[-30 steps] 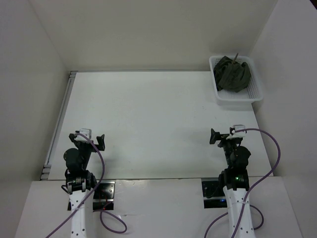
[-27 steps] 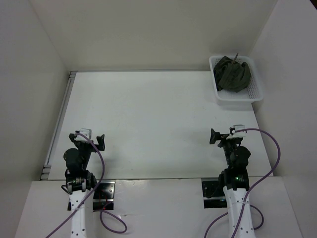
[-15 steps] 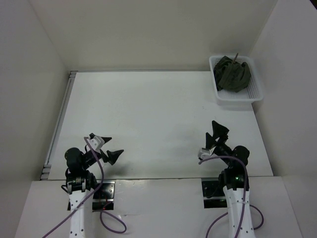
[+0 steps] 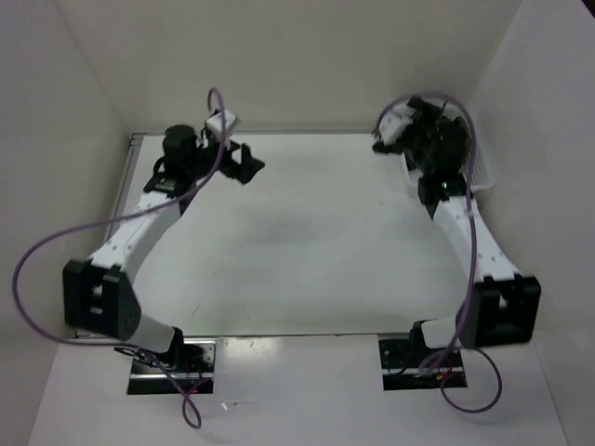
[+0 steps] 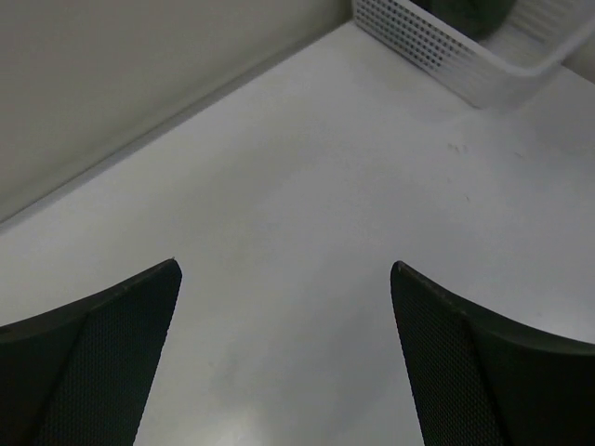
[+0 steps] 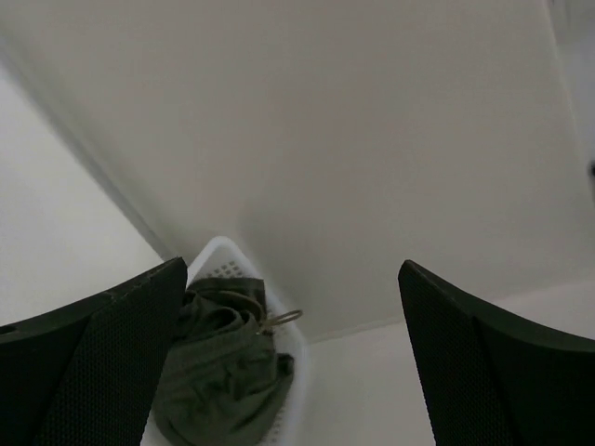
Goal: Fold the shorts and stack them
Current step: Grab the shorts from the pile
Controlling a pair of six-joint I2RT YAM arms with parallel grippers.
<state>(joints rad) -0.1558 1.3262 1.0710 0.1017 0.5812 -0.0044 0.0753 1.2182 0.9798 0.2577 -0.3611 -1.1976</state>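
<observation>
Shorts (image 6: pixel 218 372): bunched in the basket (image 6: pixel 221 249), far right on the counter (image 5: pixel 307 232).
Left tool (image 5: pixel 284 269): wide apart, empty.
Right tool (image 6: pixel 293 267): wide apart, empty, near the basket.
Handling: we judge the cloth soft, light and limp; we would pinch a raised fold.

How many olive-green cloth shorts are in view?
1: dark olive-green cloth shorts, bunched in the white plastic mesh basket at the far right corner. Others may hide underneath.

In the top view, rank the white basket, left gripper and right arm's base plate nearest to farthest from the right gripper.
1. white basket, beside the right gripper, far right corner.
2. left gripper, a little left of centre.
3. right arm's base plate, near edge.
</observation>
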